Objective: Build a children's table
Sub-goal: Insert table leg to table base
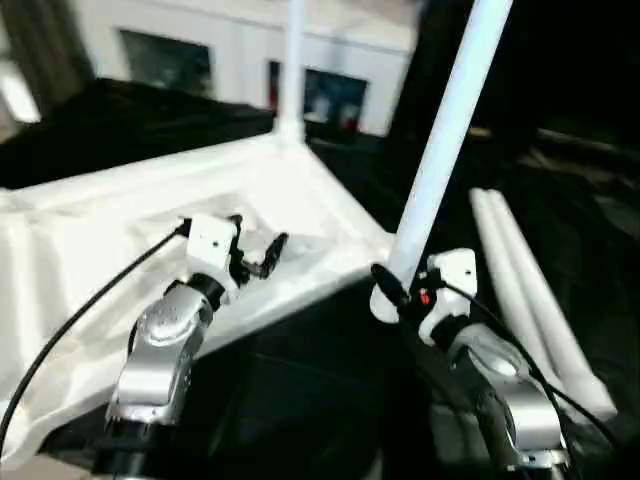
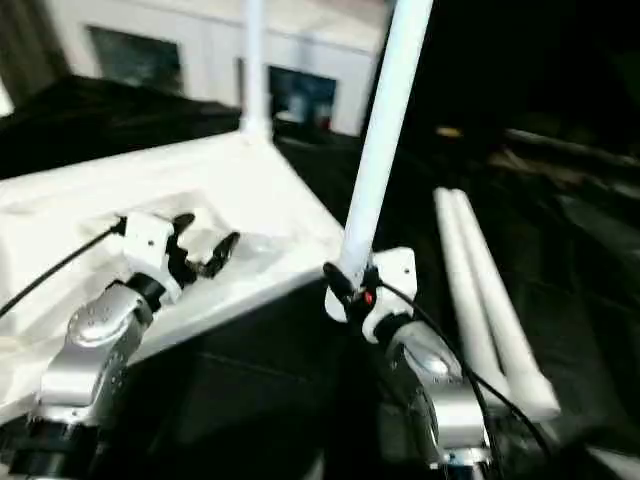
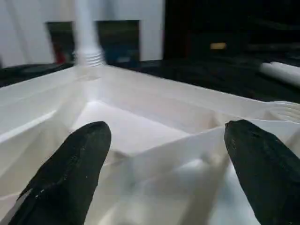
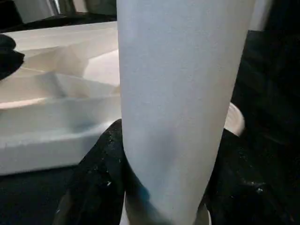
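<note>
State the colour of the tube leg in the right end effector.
White, clearest in the left eye view: tube leg, right end effector.

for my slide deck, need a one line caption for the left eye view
Right claw grips a leg at the tabletop corner; open left claw above it.

smooth white plastic table top (image 1: 290,190), glossy tube leg (image 1: 445,130), silver metal forearms (image 1: 160,350)

Dim surroundings, glaring white plastic (overexposed), soft blur
</note>
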`<state>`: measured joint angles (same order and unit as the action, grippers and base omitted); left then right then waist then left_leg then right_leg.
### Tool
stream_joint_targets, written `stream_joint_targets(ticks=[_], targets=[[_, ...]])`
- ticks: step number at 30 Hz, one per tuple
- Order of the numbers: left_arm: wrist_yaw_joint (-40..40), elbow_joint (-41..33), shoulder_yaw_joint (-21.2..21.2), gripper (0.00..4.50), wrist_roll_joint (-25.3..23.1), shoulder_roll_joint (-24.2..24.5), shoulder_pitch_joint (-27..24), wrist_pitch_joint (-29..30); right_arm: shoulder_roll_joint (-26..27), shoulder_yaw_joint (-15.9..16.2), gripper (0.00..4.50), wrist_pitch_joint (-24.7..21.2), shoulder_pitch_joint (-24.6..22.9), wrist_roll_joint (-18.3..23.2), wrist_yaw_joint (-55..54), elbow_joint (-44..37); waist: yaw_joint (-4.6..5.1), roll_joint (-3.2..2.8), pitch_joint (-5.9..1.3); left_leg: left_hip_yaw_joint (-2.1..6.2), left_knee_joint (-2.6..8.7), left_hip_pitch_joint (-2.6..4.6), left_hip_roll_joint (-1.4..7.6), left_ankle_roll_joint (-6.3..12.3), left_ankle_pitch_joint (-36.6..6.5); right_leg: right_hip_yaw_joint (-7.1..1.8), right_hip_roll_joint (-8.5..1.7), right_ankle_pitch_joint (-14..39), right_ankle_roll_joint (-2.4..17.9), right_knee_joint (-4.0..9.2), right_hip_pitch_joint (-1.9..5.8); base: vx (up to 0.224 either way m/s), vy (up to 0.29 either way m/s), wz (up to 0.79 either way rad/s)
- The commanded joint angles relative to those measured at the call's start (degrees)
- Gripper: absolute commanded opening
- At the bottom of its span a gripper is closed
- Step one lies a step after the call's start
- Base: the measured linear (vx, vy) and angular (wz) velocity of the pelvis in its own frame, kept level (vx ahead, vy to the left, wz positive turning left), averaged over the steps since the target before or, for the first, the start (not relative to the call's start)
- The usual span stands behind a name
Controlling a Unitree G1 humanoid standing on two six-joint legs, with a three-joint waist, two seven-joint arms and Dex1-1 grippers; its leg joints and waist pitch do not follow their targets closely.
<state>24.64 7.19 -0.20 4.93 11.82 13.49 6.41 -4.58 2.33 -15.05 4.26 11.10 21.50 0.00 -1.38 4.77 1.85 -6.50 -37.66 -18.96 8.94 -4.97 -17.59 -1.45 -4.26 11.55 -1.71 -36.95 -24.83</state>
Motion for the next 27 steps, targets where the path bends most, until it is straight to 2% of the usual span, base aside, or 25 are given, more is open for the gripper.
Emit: stream_joint_targets(ticks=[1, 2, 3, 4, 5, 6, 7, 8, 9, 10, 11, 13, 14, 15, 17, 18, 19, 20, 21, 22, 23, 24, 25, 26, 27], targets=[[1.9, 0.1, -1.3, 4.43, 0.6, 0.4, 0.4, 0.6, -0.1, -0.7, 1.86, -0.7, 0.1, 0.7, -0.3, -2.5, 0.17, -1.15, -2.54, -0.89, 5.05, -0.56, 1.36, 5.89, 8.3, -0.60, -1.75, -0.7, 14.6, 3.66, 4.46, -0.073, -0.039, 0.01], [6.0, -0.2, -2.5, 4.43, 1.7, 1.3, 1.0, 2.0, -0.1, -0.9, 1.86, -1.1, 0.5, 1.7, 0.1, -3.4, 0.39, -1.24, -2.32, -1.04, 5.48, -0.63, 1.71, 4.15, 2.9, -0.46, -1.88, 4.0, 14.1, 4.05, 4.35, -0.073, -0.039, 0.01], [7.1, -0.4, -2.9, 4.43, 2.1, 1.6, 1.3, 2.8, -0.2, -1.0, 1.86, -1.3, 0.7, 2.1, 0.3, -3.6, 0.39, -1.33, -2.24, -1.17, 5.59, -0.57, 1.79, 3.68, 1.3, -0.41, -1.84, 5.2, 13.9, 4.16, 4.13, -0.073, -0.045, 0.04], [7.7, -0.5, -3.0, 4.43, 2.3, 1.7, 1.4, 3.2, -0.2, -1.1, 1.86, -1.3, 0.8, 2.3, 0.4, -3.7, 0.50, -0.66, -2.02, -1.35, 5.84, -0.73, 1.97, 2.78, -1.5, -0.42, -1.79, 8.6, 12.9, 4.41, 4.06, -0.064, -0.050, 0.09], [7.8, -0.4, -3.1, 4.43, 2.4, 1.8, 1.6, 3.4, -0.3, -1.1, 1.86, -1.3, 0.8, 2.3, 0.4, -3.7, 0.53, -0.95, -1.99, -1.72, 5.90, -0.51, 2.13, 2.11, -3.3, -0.35, -1.71, 10.4, 12.4, 4.77, 3.58, -0.064, -0.050, 0.09], [9.5, -0.2, -3.6, 4.43, 3.3, 2.1, 2.8, 5.3, -0.6, -1.5, 1.86, -1.5, 1.4, 2.9, 0.6, -4.0, 0.63, -0.46, -2.02, -1.76, 6.00, -0.66, 2.16, 1.95, -3.7, -0.31, -1.67, 11.1, 11.9, 4.87, 3.73, -0.055, -0.049, 0.09], [10.9, 0.4, -4.2, 4.43, 3.9, 2.3, 4.5, 7.4, -1.0, -2.0, 1.86, -1.8, 2.1, 3.2, 0.6, -4.0, 0.53, -0.77, -2.08, -1.90, 6.18, -0.60, 1.99, 1.11, -4.2, -0.25, -1.41, 12.3, 10.8, 4.91, 3.37, 0.000, 0.000, 0.00], [12.3, 1.4, -5.2, 4.43, 4.4, 2.3, 6.5, 10.5, -1.6, -2.7, 1.86, -1.8, 3.0, 3.2, 0.7, -3.6, 0.57, -0.53, -2.12, -1.96, 6.21, -0.58, 1.98, 0.86, -4.4, -0.22, -1.38, 12.6, 10.5, 4.90, 3.34, 0.000, 0.000, 0.00], [14.1, 2.3, -6.6, 4.43, 4.7, 2.2, 8.4, 13.2, -2.3, -3.3, 1.86, -1.7, 3.8, 3.1, 0.8, -3.1, 0.48, -0.60, -2.11, -2.00, 6.22, -0.53, 1.91, 0.77, -4.6, -0.15, -1.24, 12.9, 10.3, 4.95, 3.20, 0.000, 0.000, 0.00], [14.1, 2.3, -6.6, 4.43, 4.7, 2.2, 8.4, 13.2, -2.3, -3.3, 1.86, -1.7, 3.8, 3.1, 0.8, -3.1, 0.37, -0.58, -2.03, -2.09, 6.28, -0.53, 1.86, 0.52, -5.4, -0.10, -1.17, 13.9, 9.8, 5.08, 3.02, 0.000, 0.000, 0.00], [16.0, 4.1, -9.1, 4.43, 3.9, 1.9, 11.4, 16.4, -3.7, -3.9, 1.86, -1.5, 4.8, 2.4, 1.1, -2.3, 0.37, -0.38, -2.01, -2.12, 6.40, -0.91, 1.85, 0.33, -5.3, -0.15, -1.18, 14.2, 9.3, 5.15, 3.29, 0.000, 0.000, 0.00], [16.7, 6.2, -11.0, 4.43, 2.2, 1.4, 14.0, 17.6, -4.9, -4.3, 1.86, -1.4, 5.5, 2.0, 1.4, -1.8, 0.30, -0.81, -2.21, -2.04, 6.35, -1.08, 1.87, 0.13, -4.1, -0.12, -1.16, 12.8, 9.1, 4.97, 3.40, 0.000, 0.000, 0.00], [16.9, 7.2, -11.8, 4.43, 1.3, 1.2, 15.2, 18.0, -5.4, -4.5, 1.86, -1.3, 5.7, 1.8, 1.5, -1.7, 0.31, -0.50, -2.30, -2.12, 6.27, -1.22, 1.75, 0.42, -3.0, -0.09, -1.05, 11.3, 9.0, 5.10, 3.49, 0.000, 0.000, 0.00], [17.2, 9.5, -13.2, 4.43, -0.7, 0.8, 17.4, 17.9, -6.4, -4.8, 1.86, -1.2, 6.1, 1.4, 1.6, -1.5, 0.25, -0.49, -2.41, -2.05, 6.21, -1.26, 1.80, 0.49, -2.3, -0.08, -1.12, 10.2, 9.2, 4.92, 3.64, 0.000, 0.000, 0.00], [17.5, 11.6, -14.4, 4.43, -2.3, 0.7, 19.2, 17.6, -7.4, -5.0, 1.86, -1.2, 6.3, 1.1, 1.7, -1.6, 0.34, -0.42, -2.67, -1.96, 6.06, -1.76, 1.64, 0.81, 0.2, -0.04, -1.23, 7.3, 10.0, 4.78, 4.22, 0.000, 0.000, 0.00], [17.5, 11.6, -14.4, 4.43, -2.3, 0.7, 19.2, 17.6, -7.4, -5.0, 1.86, -1.2, 6.3, 1.1, 1.7, -1.6, 0.40, -0.38, -2.68, -1.97, 6.08, -1.85, 1.57, 0.97, 0.8, -0.01, -1.14, 6.9, 10.0, 4.86, 4.25, 0.000, 0.000, 0.00], [18.0, 14.2, -15.9, 4.43, -3.4, 0.2, 21.7, 18.1, -8.9, -5.4, 1.86, -1.1, 6.5, 0.6, 1.6, -1.5, 0.49, -1.37, -2.77, -1.82, 6.01, -1.73, 1.60, 0.93, 1.9, 0.02, -1.18, 4.7, 10.8, 4.51, 4.30, 0.000, 0.000, 0.00], [18.1, 16.8, -16.9, 4.43, -3.9, -0.4, 24.1, 19.0, -10.2, -6.1, 1.86, -1.2, 6.6, 0.5, 1.7, -1.4, 0.63, -0.82, -2.87, -2.00, 5.89, -1.60, 1.49, 1.28, 2.3, 0.15, -0.96, 3.6, 11.1, 4.77, 4.26, 0.000, 0.000, 0.00], [18.0, 17.6, -17.1, 4.43, -4.0, -0.6, 24.8, 19.2, -10.6, -6.4, 1.86, -1.3, 6.7, 0.5, 1.8, -1.4, 0.60, -1.60, -2.92, -1.87, 5.89, -1.50, 1.53, 1.12, 2.4, 0.17, -1.02, 2.9, 11.6, 4.52, 4.33, 0.000, 0.000, 0.00], [17.8, 19.0, -17.4, 4.43, -4.0, -1.1, 26.1, 19.8, -11.2, -6.9, 1.86, -1.5, 6.8, 0.8, 1.9, -1.4, 0.76, -1.13, -3.02, -1.92, 5.82, -1.67, 1.60, 1.52, 2.9, 0.28, -1.10, 1.4, 12.6, 4.55, 4.59, 0.000, 0.000, 0.00], [17.8, 19.4, -17.5, 4.26, -4.0, -1.2, 26.3, 19.9, -11.3, -7.0, 1.86, -1.5, 6.8, 0.8, 1.9, -1.4, 0.67, -1.01, -3.19, -1.92, 5.69, -1.81, 1.57, 2.28, 4.5, 0.35, -1.17, -0.8, 13.7, 4.37, 4.80, 0.000, 0.000, 0.00], [17.9, 21.3, -17.7, 4.26, -3.9, -1.7, 27.7, 20.7, -11.9, -7.5, 1.86, -1.7, 6.8, 0.9, 2.0, -1.5, 0.73, -1.85, -3.11, -1.88, 5.67, -1.88, 1.54, 2.46, 5.1, 0.31, -1.21, -1.9, 14.4, 4.22, 4.77, 0.000, 0.000, 0.00], [18.1, 23.0, -17.9, 4.17, -3.9, -2.1, 28.8, 21.3, -12.4, -7.8, 1.86, -1.7, 6.8, 0.9, 2.1, -1.5, 0.89, -1.57, -3.08, -2.03, 5.61, -1.88, 1.46, 2.75, 5.1, 0.40, -1.07, -2.2, 14.6, 4.51, 4.66, 0.000, 0.000, 0.00], [17.4, 25.0, -17.8, 4.17, -4.3, -2.8, 30.0, 21.6, -12.9, -8.2, 1.86, -1.7, 6.7, 0.9, 2.2, -1.5, 0.88, -1.63, -3.20, -1.97, 5.51, -2.00, 1.46, 3.67, 5.8, 0.44, -1.20, -3.6, 15.9, 4.35, 5.03, 0.000, 0.000, 0.00], [17.1, 27.2, -17.8, 4.09, -4.7, -3.5, 31.1, 21.5, -13.3, -8.4, 1.86, -1.6, 6.6, 0.8, 2.2, -1.5, 0.91, -1.52, -3.14, -2.07, 5.50, -1.99, 1.40, 3.95, 5.4, 0.47, -1.16, -3.2, 16.0, 4.55, 4.94, 0.000, 0.000, 0.00]])
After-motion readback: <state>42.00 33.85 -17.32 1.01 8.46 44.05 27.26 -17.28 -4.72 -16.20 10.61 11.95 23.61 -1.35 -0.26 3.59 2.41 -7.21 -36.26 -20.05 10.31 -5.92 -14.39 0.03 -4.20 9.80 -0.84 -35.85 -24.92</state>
